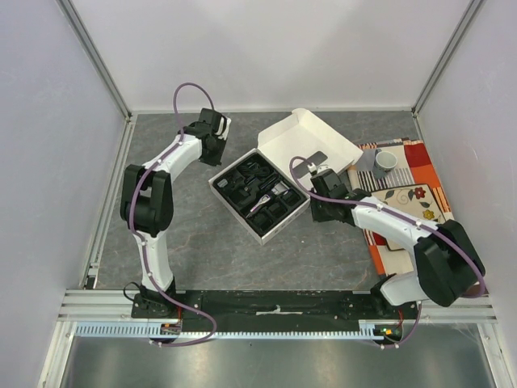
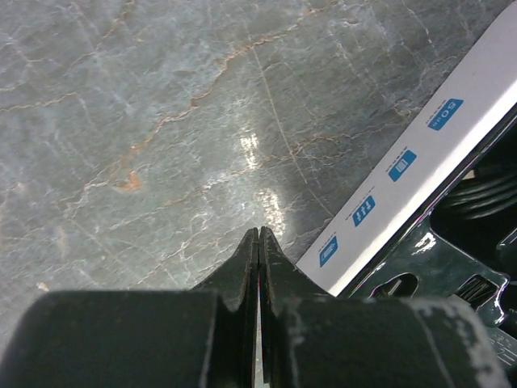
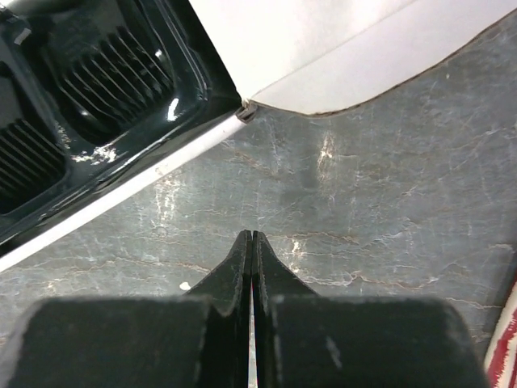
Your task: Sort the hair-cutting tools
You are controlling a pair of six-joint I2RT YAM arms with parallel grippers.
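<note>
White box [image 1: 234, 212] sits mid-worktop [image 1: 202, 250], lid [image 1: 311, 139] open toward 1 o'clock. Hair clipper [image 1: 264, 202] lies in its black tray [image 1: 279, 220] among comb attachments [image 3: 105, 73]. Left end effector [image 2: 258, 234] clenched, empty, over bare worktop just off the box's 10 o'clock wall. Right end effector [image 3: 252, 236] clenched, empty, by the 3 o'clock corner. Grey cup [image 1: 385, 161] on patterned mat [image 1: 416, 202] at 2 o'clock. Open room toward 7 o'clock.
</note>
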